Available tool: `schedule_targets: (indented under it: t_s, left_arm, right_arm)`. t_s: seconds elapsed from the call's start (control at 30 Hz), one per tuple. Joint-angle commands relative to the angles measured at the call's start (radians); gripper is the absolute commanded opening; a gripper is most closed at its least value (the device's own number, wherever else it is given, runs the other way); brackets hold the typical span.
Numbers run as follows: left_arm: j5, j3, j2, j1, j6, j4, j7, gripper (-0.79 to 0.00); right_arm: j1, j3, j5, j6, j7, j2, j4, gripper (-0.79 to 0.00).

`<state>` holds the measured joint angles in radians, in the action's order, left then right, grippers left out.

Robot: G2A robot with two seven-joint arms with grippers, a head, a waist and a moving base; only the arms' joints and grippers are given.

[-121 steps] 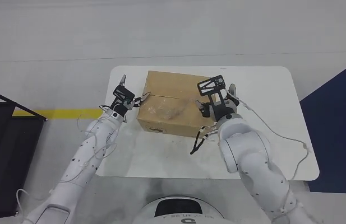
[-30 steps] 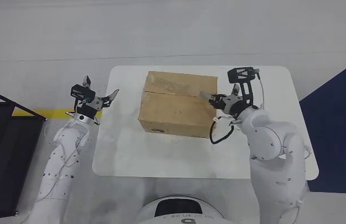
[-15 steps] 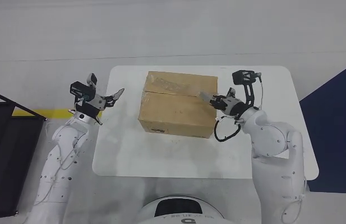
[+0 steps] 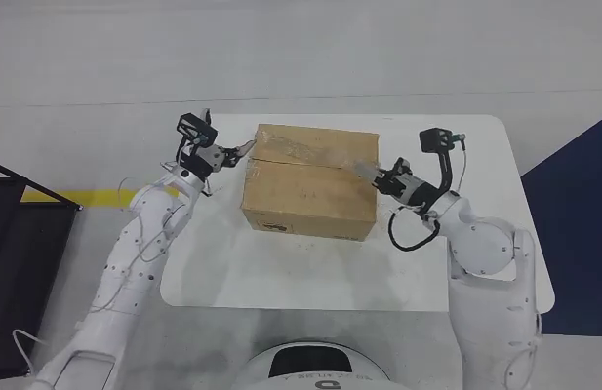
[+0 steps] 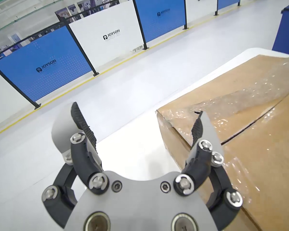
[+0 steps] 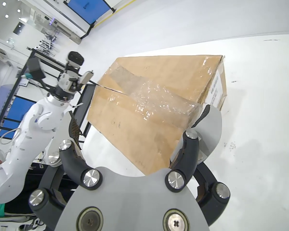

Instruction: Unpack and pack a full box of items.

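A closed brown cardboard box (image 4: pixel 310 190) stands on the white table (image 4: pixel 457 244), with wrinkled clear tape along its top seam. My left gripper (image 4: pixel 228 153) hovers open at the box's left end. In the left wrist view, one of this gripper's (image 5: pixel 139 126) fingers (image 5: pixel 198 127) hangs over the box's (image 5: pixel 245 126) top corner and the other is beside the box over the table. My right gripper (image 4: pixel 371 173) is open at the box's right end. In the right wrist view this gripper (image 6: pixel 139 121) straddles the box's (image 6: pixel 159 85) near top corner, and the left gripper (image 6: pixel 83 78) shows at the far end.
Bare tabletop lies in front of the box (image 4: pixel 281 273) and to its right (image 4: pixel 476 175). A black rack (image 4: pixel 18 253) stands on the floor to the left, past a yellow floor line (image 4: pixel 96 197). A blue partition (image 4: pixel 579 224) stands to the right.
My left gripper has swung right from beyond the table's left edge up to the box's left end. The right arm has shifted slightly right, its gripper still at the box's right end.
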<state>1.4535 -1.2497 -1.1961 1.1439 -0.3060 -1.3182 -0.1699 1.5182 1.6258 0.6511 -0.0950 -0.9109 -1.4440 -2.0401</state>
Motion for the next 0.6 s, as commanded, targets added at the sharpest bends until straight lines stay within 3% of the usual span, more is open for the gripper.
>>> schedule_targets:
  t_s: [0.0, 0.2, 0.57]
  left_arm:
    - [0.021, 0.026, -0.005, -0.025, 0.004, 0.038, 0.01, 0.0]
    - [0.053, 0.066, -0.015, -0.055, 0.022, 0.11, -0.003, 0.0]
    - [0.095, 0.081, -0.02, -0.062, 0.055, 0.143, -0.038, 0.0]
  right_arm:
    - [0.004, 0.009, -0.018, 0.003, 0.009, 0.003, 0.01, 0.0]
    - [-0.043, -0.027, 0.052, 0.061, 0.048, 0.011, 0.095, 0.0]
    - [-0.133, -0.081, 0.002, 0.09, 0.043, 0.021, 0.205, 0.0]
